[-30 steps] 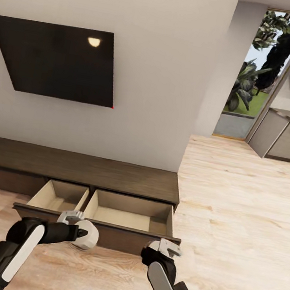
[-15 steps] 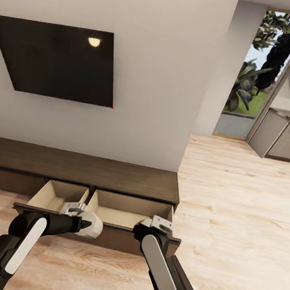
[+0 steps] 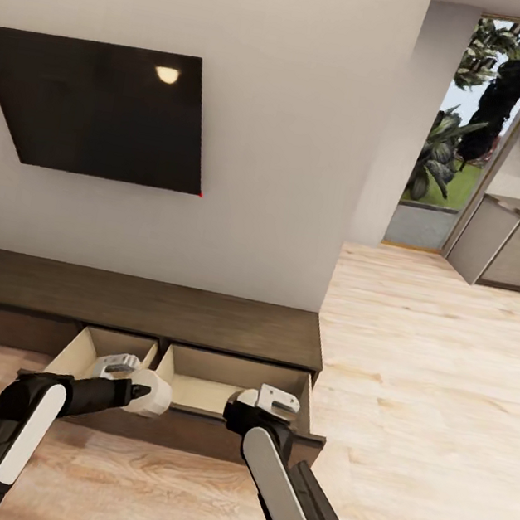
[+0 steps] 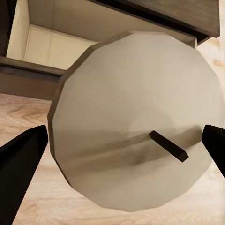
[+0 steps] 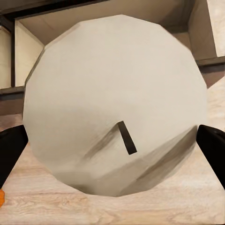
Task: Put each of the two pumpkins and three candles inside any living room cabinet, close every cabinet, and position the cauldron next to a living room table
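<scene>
Both arms have carried their candles forward over the cabinet's (image 3: 200,318) open drawers: left fingers (image 4: 21,157) clamp one candle (image 4: 133,122) at the left drawer's near edge, right fingers (image 5: 213,143) clamp another (image 5: 117,105) above the right drawer, ready for release.

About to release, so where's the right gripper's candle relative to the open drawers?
In the head view, the right gripper holds its candle at the front edge of the right-hand open drawer of the cabinet.
</scene>
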Robot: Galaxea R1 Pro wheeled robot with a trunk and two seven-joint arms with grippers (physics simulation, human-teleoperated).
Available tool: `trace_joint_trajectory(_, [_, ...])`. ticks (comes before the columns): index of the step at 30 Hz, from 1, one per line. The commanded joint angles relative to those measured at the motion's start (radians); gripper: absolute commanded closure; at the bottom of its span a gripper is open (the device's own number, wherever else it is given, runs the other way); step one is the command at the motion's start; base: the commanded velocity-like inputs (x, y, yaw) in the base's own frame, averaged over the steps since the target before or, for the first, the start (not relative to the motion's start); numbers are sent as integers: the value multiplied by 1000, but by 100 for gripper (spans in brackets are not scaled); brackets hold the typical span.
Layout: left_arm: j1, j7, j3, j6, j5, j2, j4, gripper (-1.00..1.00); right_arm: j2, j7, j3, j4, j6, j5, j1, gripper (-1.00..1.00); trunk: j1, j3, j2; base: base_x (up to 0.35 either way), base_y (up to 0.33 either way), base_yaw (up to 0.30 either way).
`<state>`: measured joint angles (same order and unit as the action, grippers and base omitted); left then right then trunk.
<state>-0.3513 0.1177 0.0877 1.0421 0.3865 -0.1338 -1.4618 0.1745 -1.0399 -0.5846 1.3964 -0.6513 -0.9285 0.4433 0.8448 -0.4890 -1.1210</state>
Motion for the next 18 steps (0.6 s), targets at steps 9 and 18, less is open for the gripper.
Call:
trace_joint_trajectory(9, [0, 0, -1, -2, 4, 3, -2, 100, 0, 6, -6, -15, -1, 1, 0, 100, 0, 0, 0, 147, 0, 0])
trace_joint_trajectory(18, [0, 0, -2, -1, 4, 2, -2, 100, 0, 6, 10, -7, -4, -3, 0, 100, 0, 0, 0, 48, 67, -68])
